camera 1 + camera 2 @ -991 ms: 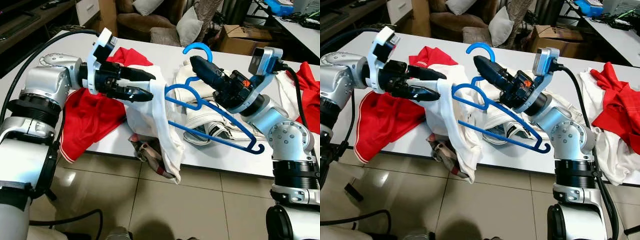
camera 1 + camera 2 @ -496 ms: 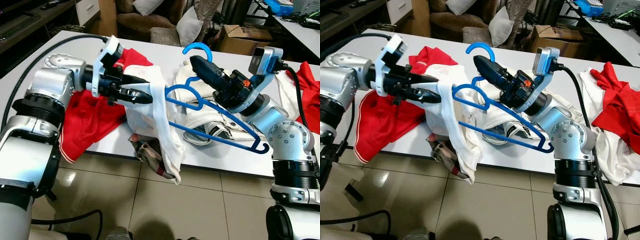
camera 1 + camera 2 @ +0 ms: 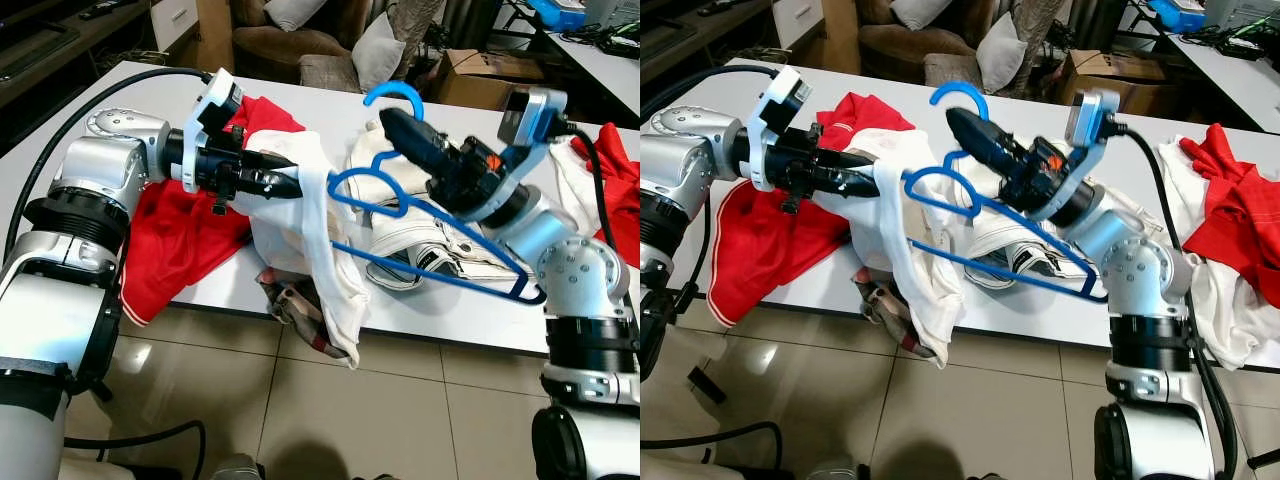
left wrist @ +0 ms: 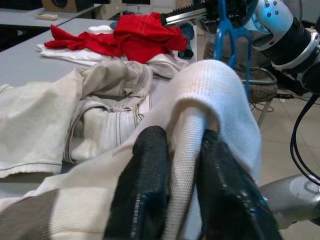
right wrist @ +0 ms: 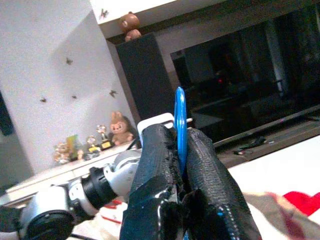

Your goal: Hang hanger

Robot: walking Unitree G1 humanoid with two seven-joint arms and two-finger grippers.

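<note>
the blue hanger (image 3: 420, 225) is held up above the white table (image 3: 420, 310), tilted, its hook uppermost and its long lower bar sloping down toward the robot's right side. the right gripper (image 3: 405, 130) has its two black fingers pressed together on the hanger's neck just below the hook; the right wrist view shows the thin blue plastic pinched between the fingers (image 5: 205, 170). one rounded shoulder end of the hanger touches the white garment (image 3: 320, 240), which drapes from the table's near edge and hangs down toward the tiled floor (image 3: 400, 420). the left gripper (image 3: 290, 180) pinches a ribbed fold of that white garment, and the left wrist view shows the cloth band clamped between its fingers (image 4: 145, 185). under the hanger lies a crumpled cream garment (image 3: 430, 240) on the table. a red garment (image 3: 190, 225) is spread beneath the left arm, and another red garment (image 3: 1240, 215) lies at the table's far right. behind the table stand a brown armchair with cushions (image 3: 330, 45) and a cardboard box (image 3: 465, 75).
</note>
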